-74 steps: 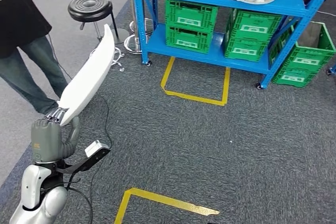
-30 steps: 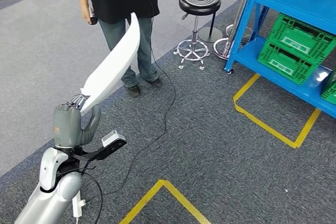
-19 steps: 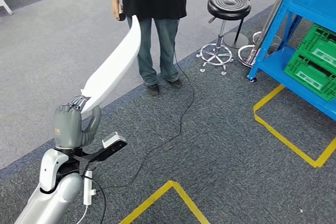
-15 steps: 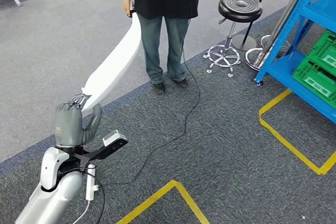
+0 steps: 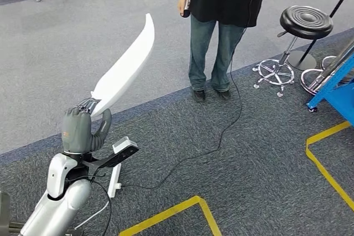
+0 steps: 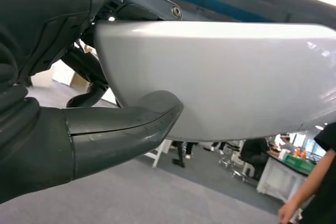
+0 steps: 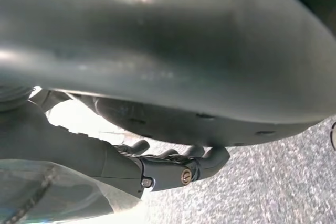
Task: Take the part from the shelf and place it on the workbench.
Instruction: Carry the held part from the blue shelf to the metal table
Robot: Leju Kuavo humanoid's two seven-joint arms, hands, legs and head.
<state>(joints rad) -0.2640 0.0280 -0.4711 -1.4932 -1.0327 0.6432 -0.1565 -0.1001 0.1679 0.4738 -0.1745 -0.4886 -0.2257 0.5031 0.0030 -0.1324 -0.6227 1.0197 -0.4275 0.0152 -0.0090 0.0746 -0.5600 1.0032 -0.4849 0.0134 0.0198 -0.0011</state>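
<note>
The part (image 5: 125,70) is a long, white, curved panel. My left hand (image 5: 79,131) grips its lower end, and the panel slants up and away over the grey floor. In the left wrist view the thick grey thumb (image 6: 118,129) presses against the white panel (image 6: 230,77). The right wrist view shows dark fingers (image 7: 178,169) of my right hand under a large grey curved surface, above speckled carpet; how they lie is unclear.
A person (image 5: 225,4) in a black shirt stands ahead, holding a small dark object. A black stool (image 5: 306,23) and the blue shelf's foot (image 5: 334,89) are at the right. A black cable (image 5: 208,147) crosses the carpet. Yellow tape (image 5: 175,211) marks the floor.
The camera has turned left: person, stool and shelf slid to the right and the green crates left the picture. My left hand still holds the white part in the same pose.
</note>
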